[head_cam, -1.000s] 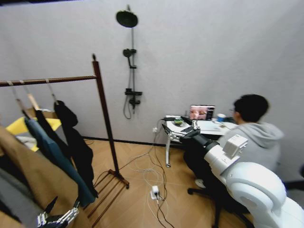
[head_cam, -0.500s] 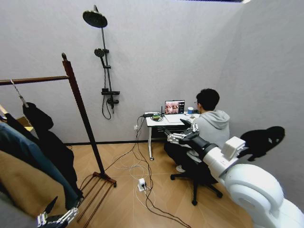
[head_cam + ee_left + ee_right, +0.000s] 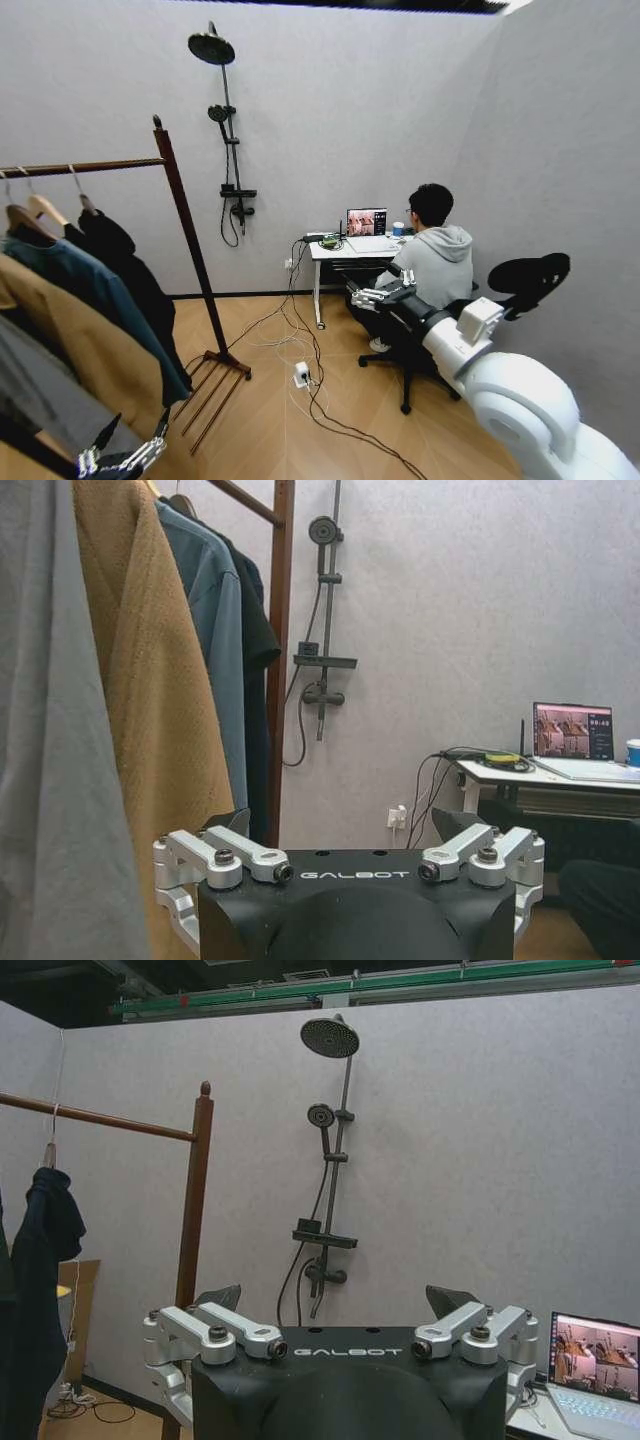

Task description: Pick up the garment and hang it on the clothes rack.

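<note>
- Both grippers are empty with jaws spread: left gripper (image 3: 122,460) low beside the hanging clothes, right gripper (image 3: 381,294) held out toward the desk side.
- The garment (image 3: 125,270) already hangs on the clothes rack (image 3: 190,235), nearest the post, touching the blue-teal jacket (image 3: 90,300).
- You risk grabbing the wrong item: the tan coat (image 3: 75,365) and teal jacket crowd it.
- Cables (image 3: 310,385) and the rack's slatted base sit on the floor ahead; driving in could snag them.
- A person in a chair (image 3: 440,265) is near your right arm; swinging it could hit them.
</note>
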You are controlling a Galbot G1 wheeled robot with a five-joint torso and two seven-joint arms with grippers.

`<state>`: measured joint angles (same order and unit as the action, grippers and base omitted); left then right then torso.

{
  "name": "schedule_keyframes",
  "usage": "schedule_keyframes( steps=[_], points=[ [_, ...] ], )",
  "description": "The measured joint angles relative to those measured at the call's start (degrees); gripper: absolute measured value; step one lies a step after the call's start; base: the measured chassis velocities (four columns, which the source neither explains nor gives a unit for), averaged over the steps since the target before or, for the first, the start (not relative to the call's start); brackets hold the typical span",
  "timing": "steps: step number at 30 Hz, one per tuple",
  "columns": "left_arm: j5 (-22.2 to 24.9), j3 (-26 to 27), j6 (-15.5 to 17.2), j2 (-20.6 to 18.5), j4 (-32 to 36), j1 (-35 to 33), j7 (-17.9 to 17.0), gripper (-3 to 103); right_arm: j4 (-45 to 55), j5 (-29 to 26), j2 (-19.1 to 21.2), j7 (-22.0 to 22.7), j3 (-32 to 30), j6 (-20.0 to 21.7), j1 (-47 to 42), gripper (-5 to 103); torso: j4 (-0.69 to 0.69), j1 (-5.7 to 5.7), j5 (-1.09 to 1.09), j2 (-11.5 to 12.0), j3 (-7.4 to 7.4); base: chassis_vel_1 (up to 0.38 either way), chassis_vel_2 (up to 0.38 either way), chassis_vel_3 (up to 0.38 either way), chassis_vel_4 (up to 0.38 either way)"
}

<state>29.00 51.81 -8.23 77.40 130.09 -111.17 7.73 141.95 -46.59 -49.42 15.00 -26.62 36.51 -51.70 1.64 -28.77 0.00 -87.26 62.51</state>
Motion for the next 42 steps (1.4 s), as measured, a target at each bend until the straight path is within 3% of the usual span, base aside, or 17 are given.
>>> schedule_keyframes(
  steps=[30,34,42],
  points=[
    [0.00,0.00,0.00,0.00,0.00,0.00,0.00,100,-1.31,2.49,-1.15,-0.26,2.32,-0.07,0.04,100,0.00,0.00,0.01,0.00,0.00,0.179,-0.092,-0.189,0.086],
    [0.00,0.00,0.00,0.00,0.00,0.00,0.00,100,-1.93,2.50,-1.29,-1.13,3.05,-2.49,0.06,100,0.02,0.03,0.00,-0.01,-0.01,0.174,-0.078,-0.210,0.089],
    [0.00,0.00,0.00,0.00,0.00,0.00,-0.01,100,-2.00,3.57,-1.68,-1.42,3.27,-2.75,-0.95,100,0.01,0.00,0.01,0.00,0.00,0.032,-0.022,-0.032,0.040]
  ],
)
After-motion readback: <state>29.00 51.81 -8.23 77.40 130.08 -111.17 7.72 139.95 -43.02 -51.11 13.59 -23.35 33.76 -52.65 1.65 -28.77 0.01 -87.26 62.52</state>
